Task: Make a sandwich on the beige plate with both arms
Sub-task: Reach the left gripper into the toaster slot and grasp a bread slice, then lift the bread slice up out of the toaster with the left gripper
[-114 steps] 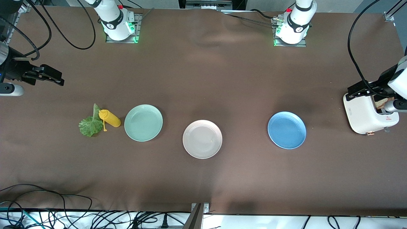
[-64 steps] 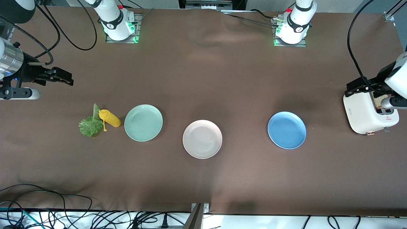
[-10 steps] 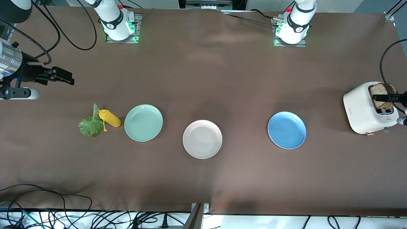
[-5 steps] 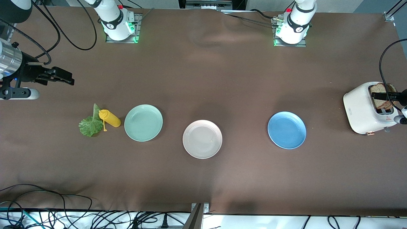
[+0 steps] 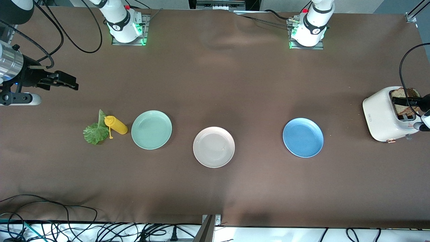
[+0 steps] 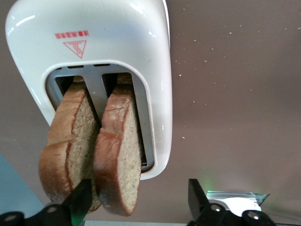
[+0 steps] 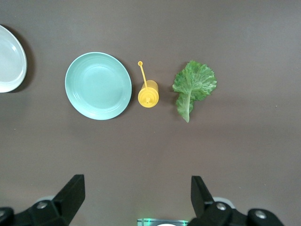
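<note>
The beige plate [image 5: 214, 147] lies bare at the worktop's [image 5: 215, 188] middle, between a green plate [image 5: 151, 129] and a blue plate [image 5: 303, 137]. Lettuce [image 5: 95, 131] and a yellow bottle [image 5: 116, 125] lie beside the green plate. At the left arm's end, the left claw [image 6: 134, 200], fingers apart, straddles one of two bread slices [image 6: 120, 150] in the toaster [image 5: 383, 115]. The right claw [image 7: 136, 195] waits apart, over the worktop at the right arm's end.

Left pincer [image 6: 136, 200] mostly cut by frame edge; bread slices' [image 6: 117, 150] lower halves hidden inside toaster [image 5: 383, 116]; grip on them unclear, perhaps none.
</note>
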